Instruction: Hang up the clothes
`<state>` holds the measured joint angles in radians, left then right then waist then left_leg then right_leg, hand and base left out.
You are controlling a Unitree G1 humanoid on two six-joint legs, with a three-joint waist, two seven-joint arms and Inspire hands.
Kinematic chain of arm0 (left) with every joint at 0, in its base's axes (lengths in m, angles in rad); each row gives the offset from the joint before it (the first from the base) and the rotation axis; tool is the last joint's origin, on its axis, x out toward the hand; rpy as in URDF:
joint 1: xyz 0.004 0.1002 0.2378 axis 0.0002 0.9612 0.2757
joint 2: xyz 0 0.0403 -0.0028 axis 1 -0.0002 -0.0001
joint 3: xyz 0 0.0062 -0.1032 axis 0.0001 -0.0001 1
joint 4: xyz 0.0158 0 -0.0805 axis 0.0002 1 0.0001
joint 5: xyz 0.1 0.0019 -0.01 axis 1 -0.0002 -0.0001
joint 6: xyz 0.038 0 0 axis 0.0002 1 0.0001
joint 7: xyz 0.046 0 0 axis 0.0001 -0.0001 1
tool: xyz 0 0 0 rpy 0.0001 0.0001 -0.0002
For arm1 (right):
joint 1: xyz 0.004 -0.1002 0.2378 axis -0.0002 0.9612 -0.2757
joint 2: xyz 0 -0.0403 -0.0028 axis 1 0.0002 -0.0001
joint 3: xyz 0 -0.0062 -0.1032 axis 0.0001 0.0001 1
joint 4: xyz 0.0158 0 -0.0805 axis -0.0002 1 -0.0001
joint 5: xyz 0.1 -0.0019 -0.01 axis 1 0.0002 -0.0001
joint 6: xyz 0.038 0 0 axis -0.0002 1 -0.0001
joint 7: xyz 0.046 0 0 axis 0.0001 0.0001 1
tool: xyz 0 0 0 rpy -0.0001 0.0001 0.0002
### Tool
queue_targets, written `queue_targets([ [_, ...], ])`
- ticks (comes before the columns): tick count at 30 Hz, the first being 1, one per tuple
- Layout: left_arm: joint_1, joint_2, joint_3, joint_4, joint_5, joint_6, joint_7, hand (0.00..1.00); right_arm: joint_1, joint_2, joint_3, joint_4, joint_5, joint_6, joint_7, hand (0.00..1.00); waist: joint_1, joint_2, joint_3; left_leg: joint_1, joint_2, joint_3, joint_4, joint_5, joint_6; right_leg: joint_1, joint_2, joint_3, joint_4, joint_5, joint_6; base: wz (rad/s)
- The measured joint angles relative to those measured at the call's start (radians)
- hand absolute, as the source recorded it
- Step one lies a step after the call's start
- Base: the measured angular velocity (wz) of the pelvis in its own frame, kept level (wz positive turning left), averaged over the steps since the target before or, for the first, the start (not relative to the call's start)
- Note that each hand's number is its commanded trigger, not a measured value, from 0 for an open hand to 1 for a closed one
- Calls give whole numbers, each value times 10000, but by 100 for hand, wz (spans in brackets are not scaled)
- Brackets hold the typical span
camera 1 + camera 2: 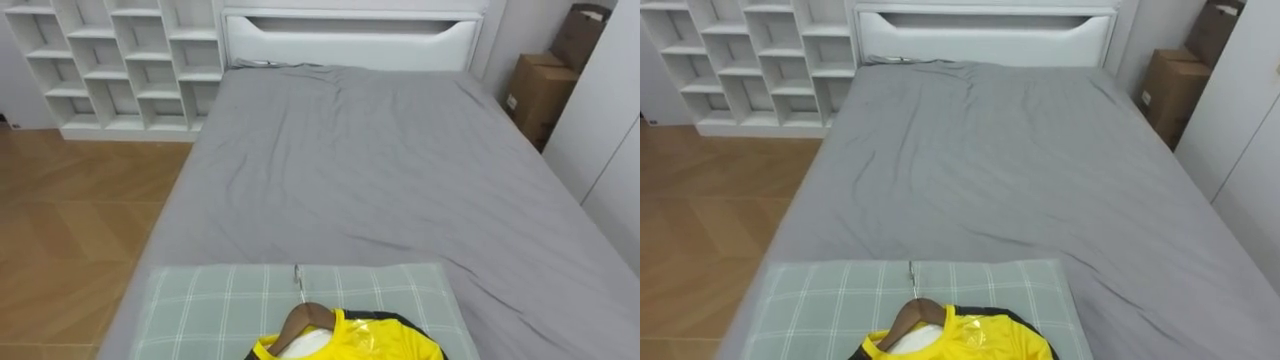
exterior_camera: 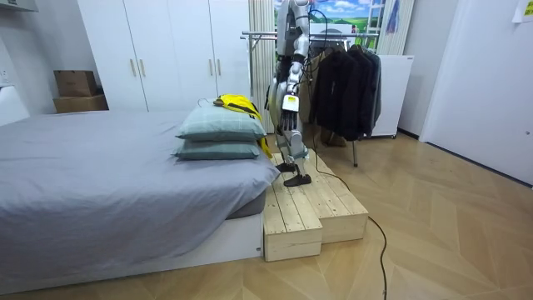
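A yellow shirt (image 1: 356, 343) with dark trim lies on a wooden hanger (image 1: 301, 320) across a green checked pillow (image 1: 220, 300) at the foot of the bed. The hanger's metal hook (image 1: 298, 281) points toward the headboard. In the room view the shirt (image 2: 237, 102) tops two stacked pillows (image 2: 221, 125). I stand upright on a wooden platform (image 2: 308, 208) just behind them, facing the bed. My left hand (image 2: 286, 118) hangs at my side, apart from the shirt. A clothes rack (image 2: 268, 35) with dark garments (image 2: 341, 79) stands behind me.
The grey bed (image 1: 380, 160) stretches ahead to a white headboard (image 1: 350, 40). White cube shelves (image 1: 120, 60) stand at the far left over wooden floor. Cardboard boxes (image 1: 540, 90) and white wardrobe doors (image 1: 610, 130) line the right side.
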<state>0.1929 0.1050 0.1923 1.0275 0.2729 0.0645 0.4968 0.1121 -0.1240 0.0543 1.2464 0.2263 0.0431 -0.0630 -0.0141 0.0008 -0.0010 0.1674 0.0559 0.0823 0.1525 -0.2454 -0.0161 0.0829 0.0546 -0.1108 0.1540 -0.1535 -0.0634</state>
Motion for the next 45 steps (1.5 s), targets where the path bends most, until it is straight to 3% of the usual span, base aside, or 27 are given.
queue_targets([
  [10,-113,69,-206,-1308,43,-805,1471,0,-164,-26,-182,-24,-379,-382,16,0,-150,-23,0,-113,-11,-28,10,4,1,-16,-38,-164,-32,11,-2,2],
  [15,-279,229,-798,-1440,59,-1175,1920,0,-193,-18,-375,-65,-442,-667,16,0,-196,-3,7,-56,-5,-28,7,3,1,29,-28,-138,-52,11,-2,0],
  [21,-330,246,-1253,-1586,995,-1182,1939,0,-236,-37,-363,-60,-613,-663,226,0,-371,17,30,-89,-18,-7,6,3,1,-2,-31,-106,-60,-6,23,0],
  [25,-217,261,-1883,-2933,2058,-1180,1967,0,-240,-53,-359,-113,-630,-663,212,0,-372,36,36,-220,-49,-15,26,13,18,-134,-33,-81,-36,-1,35,0],
  [30,-211,332,-2419,-3574,2871,-1194,2107,0,-198,-93,-362,-392,-745,-663,214,0,-429,91,17,-167,-58,52,18,14,19,-124,-20,-7,-25,7,46,-6],
  [35,-226,489,-2479,-3542,3311,-1195,2113,0,-210,-97,-370,-412,-782,-663,256,0,-642,93,21,-128,-59,23,9,14,19,-74,-24,-18,-28,8,46,1],
  [37,-264,628,-2485,-3521,3318,-1195,2112,0,-218,-112,-378,-403,-769,-663,306,0,-670,129,89,-13,-61,24,-6,14,19,28,-24,-6,-38,8,46,0],
  [39,-282,699,-2489,-3520,3322,-1195,2111,0,-248,-124,-372,-377,-754,-663,310,0,-700,144,100,-9,-70,24,-5,14,19,32,-41,8,-42,5,51,0],
  [42,-290,711,-2500,-3524,3677,-1178,2109,0,-283,-209,-374,-307,-768,-663,334,0,-731,196,140,-19,-95,23,-7,14,19,22,-37,23,-57,-6,69,0],
  [45,-305,711,-2492,-3636,3985,-1174,2109,0,-327,-234,-382,-120,-780,-662,333,0,-765,222,124,-60,-114,7,-6,14,19,36,-48,6,-173,-10,92,0],
])
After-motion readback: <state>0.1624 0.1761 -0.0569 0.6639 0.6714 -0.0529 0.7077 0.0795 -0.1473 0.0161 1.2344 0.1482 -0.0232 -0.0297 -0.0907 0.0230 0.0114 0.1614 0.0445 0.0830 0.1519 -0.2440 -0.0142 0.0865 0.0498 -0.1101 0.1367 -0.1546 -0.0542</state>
